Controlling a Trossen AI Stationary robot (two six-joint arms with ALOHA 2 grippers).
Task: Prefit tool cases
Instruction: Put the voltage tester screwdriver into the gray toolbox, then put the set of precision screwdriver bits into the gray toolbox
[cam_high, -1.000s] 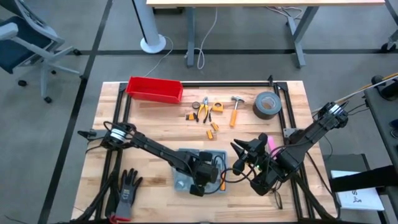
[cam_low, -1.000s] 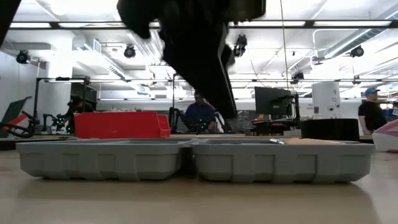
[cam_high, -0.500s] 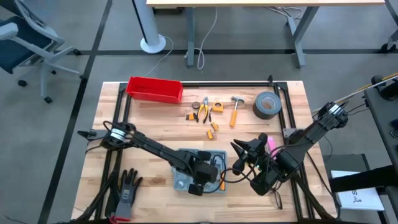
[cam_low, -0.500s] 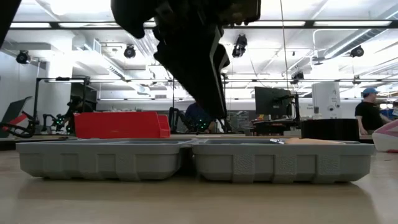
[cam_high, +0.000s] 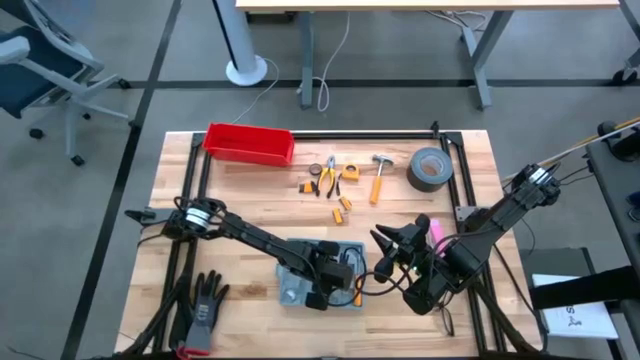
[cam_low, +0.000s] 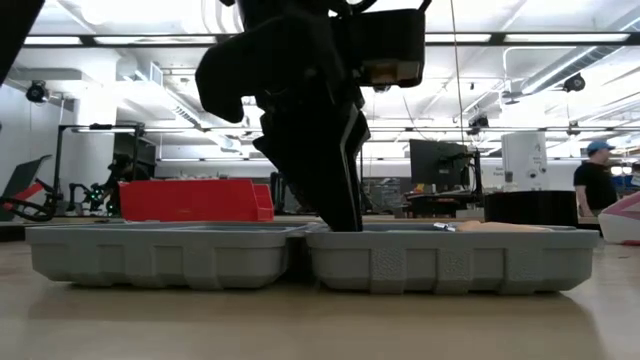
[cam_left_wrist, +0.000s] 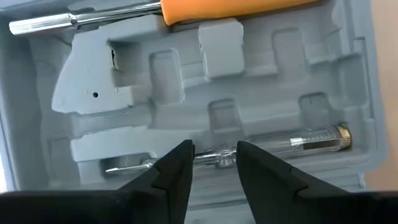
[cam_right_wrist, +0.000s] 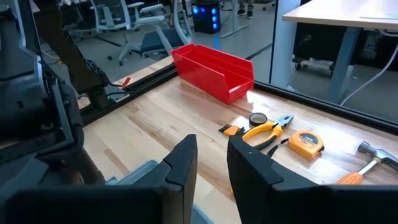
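Wood table (cam_high: 250, 200) with a black frame; red bin (cam_high: 249, 143) at the far left, pliers (cam_high: 327, 176), tape measure (cam_high: 349, 172), hammer (cam_high: 379, 178) and tape roll (cam_high: 428, 168) along the far side, a glove (cam_high: 204, 300) at the near left corner. Office room behind, a person (cam_low: 596, 180) standing at the far right in the low view.

Case (cam_high: 320, 274) lies open and flat at the near centre of the table, both halves side by side in the low view (cam_low: 300, 255).

Change since a second ago: left gripper (cam_low: 345, 215) has dropped. Earlier its fingertips hung clear above the case rim; now they reach down into the right-hand half as the low view shows it. In the high view the left arm has shifted only slightly, case and loose tools unmoved.

Left arm: reaches from the left edge across to the case, wrist bent down over it (cam_high: 325, 280). Left wrist view: gripper (cam_left_wrist: 214, 160) fingers parted, released, nothing between them, tips straddling a clear-handled tester screwdriver (cam_left_wrist: 249, 149) seated in its slot. An orange-handled screwdriver (cam_left_wrist: 186, 7) sits in the slot at the case's other edge.

Right arm: comes in from the right edge, gripper (cam_high: 390, 255) hovering just right of the case. Right wrist view: fingers (cam_right_wrist: 183, 163) slightly apart, holding nothing.
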